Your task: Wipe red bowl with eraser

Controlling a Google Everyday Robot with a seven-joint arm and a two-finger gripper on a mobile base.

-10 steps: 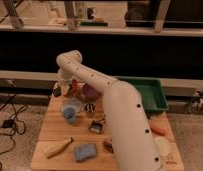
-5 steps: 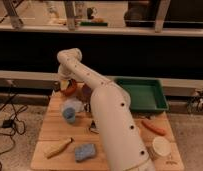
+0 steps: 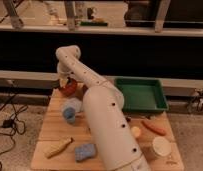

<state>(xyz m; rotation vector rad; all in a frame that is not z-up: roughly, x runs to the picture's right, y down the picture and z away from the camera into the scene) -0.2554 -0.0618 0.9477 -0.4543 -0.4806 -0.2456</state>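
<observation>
At the far left corner of the pale wooden table (image 3: 51, 126), the white arm's gripper (image 3: 64, 78) hung over the small, round, red-orange bowl (image 3: 71, 89). Its grip could not be made out. A small tan-yellowish eraser block (image 3: 63, 82) showed just beside the bowl's rim. A green rectangular tray (image 3: 142, 95) sat well to the right.

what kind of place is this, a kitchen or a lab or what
Most likely a robot test lab, not a kitchen. A wooden table holds staged props like a green tray and blue sponge, with a metal rail behind. The gripper is at the red bowl near the table's far corner.
</observation>
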